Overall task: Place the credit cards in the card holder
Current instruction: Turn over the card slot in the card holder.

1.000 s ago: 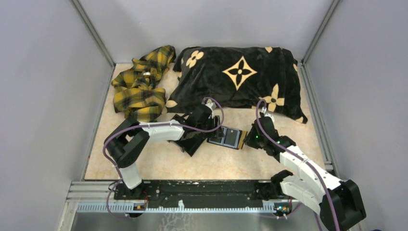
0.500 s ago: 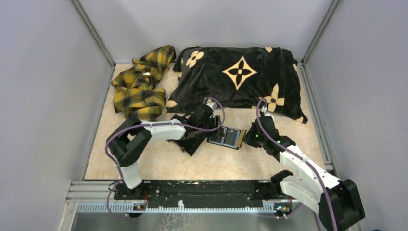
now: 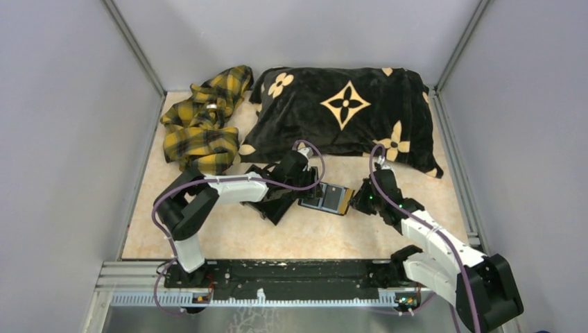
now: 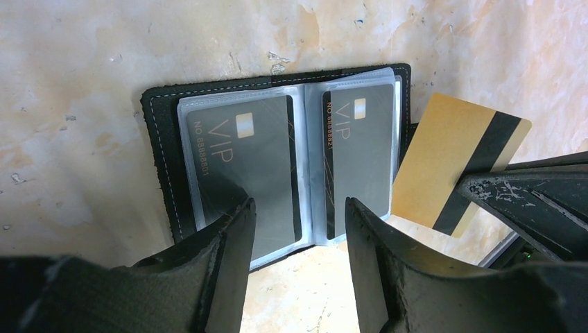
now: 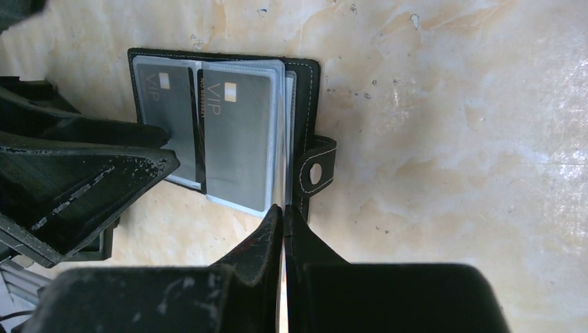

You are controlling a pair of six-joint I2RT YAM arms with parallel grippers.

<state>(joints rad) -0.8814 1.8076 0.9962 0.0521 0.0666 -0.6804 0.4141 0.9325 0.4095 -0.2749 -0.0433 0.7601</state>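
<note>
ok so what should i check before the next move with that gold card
1. Grip on the gold card: ok, the right gripper is shut on its striped end.
2. The card holder lying open: ok.
3. The left gripper pressing the holder down: cannot tell; its jaws stand open.
4. Free sleeve showing: not ok, both facing sleeves hold grey cards.
5. Card square to the holder: not ok, tilted at the strap side.

White-and-black arms (image 3: pixel 232 189), purple cables (image 3: pixel 302 143), scuffed black tool fingers (image 4: pixel 222 263)
</note>
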